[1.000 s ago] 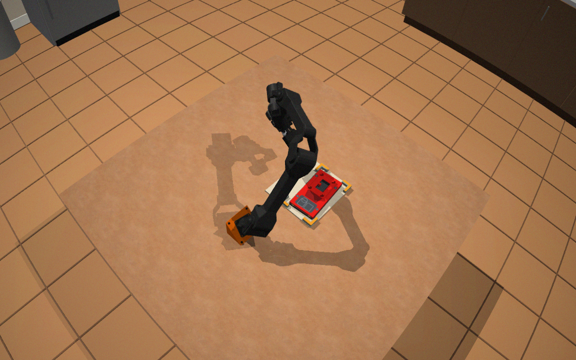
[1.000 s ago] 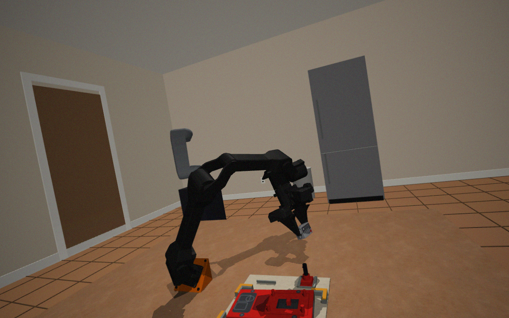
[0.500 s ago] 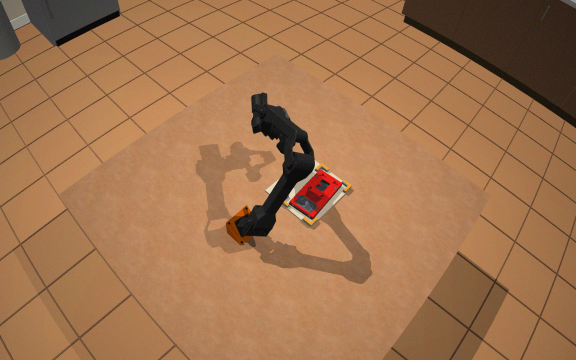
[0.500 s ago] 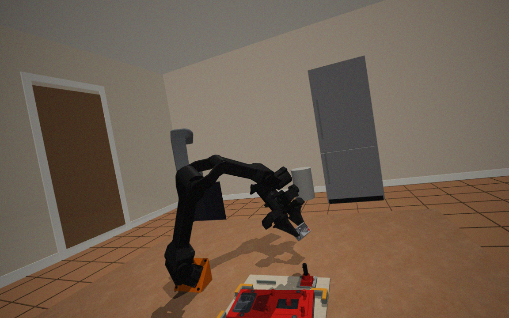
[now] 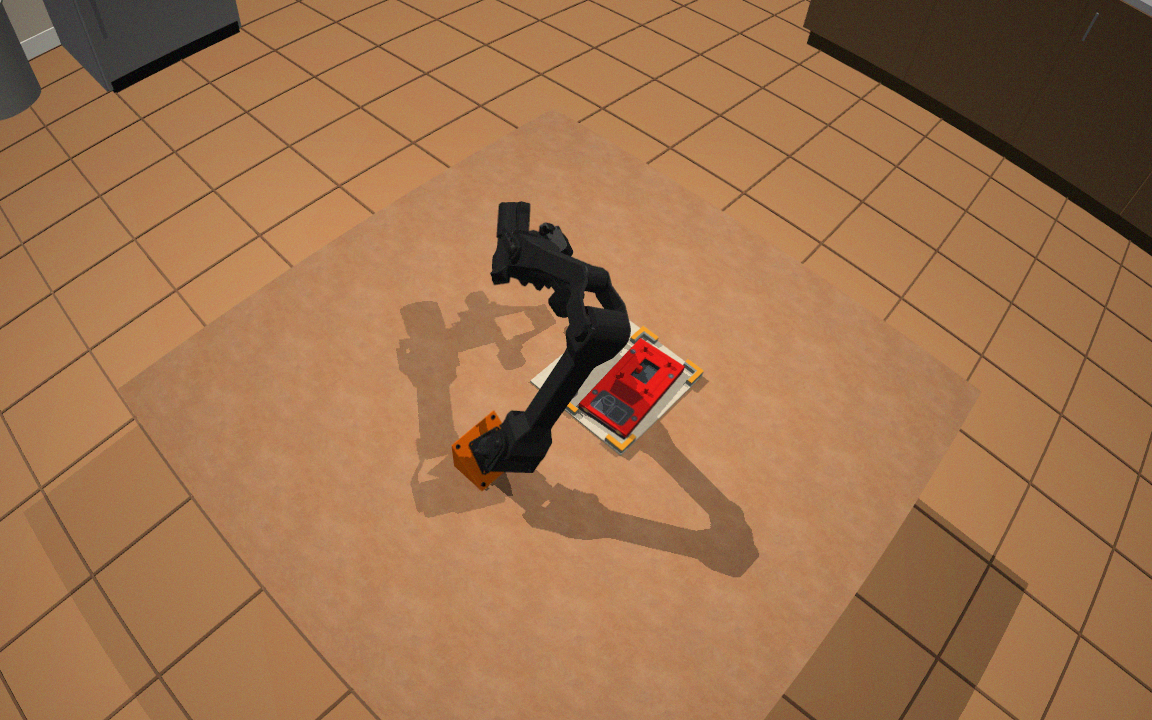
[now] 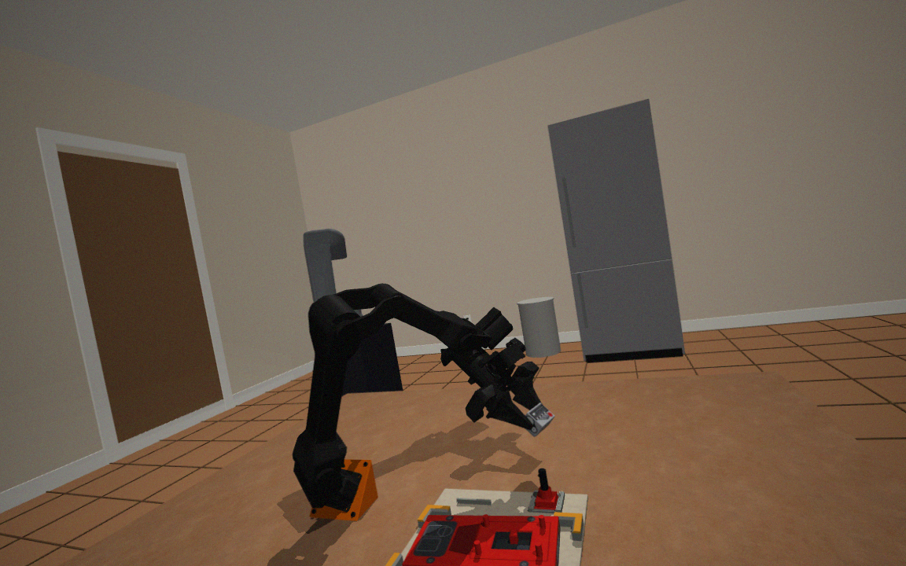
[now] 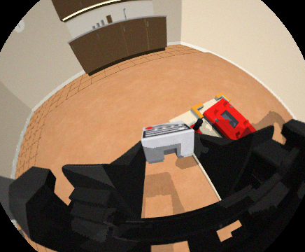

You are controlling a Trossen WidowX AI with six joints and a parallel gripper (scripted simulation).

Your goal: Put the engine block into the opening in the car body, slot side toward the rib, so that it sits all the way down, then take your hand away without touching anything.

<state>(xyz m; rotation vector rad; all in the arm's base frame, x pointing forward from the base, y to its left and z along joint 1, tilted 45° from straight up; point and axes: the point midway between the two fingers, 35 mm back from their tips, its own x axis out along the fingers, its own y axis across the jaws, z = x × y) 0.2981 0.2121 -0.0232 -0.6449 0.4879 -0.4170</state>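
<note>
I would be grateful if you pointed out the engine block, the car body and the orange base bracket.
Engine block (image 6: 541,417) (image 7: 168,141): exterior, printed face; wrist, pale side.
Car body (image 5: 649,402) (image 6: 479,553): top and exterior, red upper surface.
Orange base bracket (image 5: 465,454) (image 6: 366,490): top and exterior, bare orange side.
</note>
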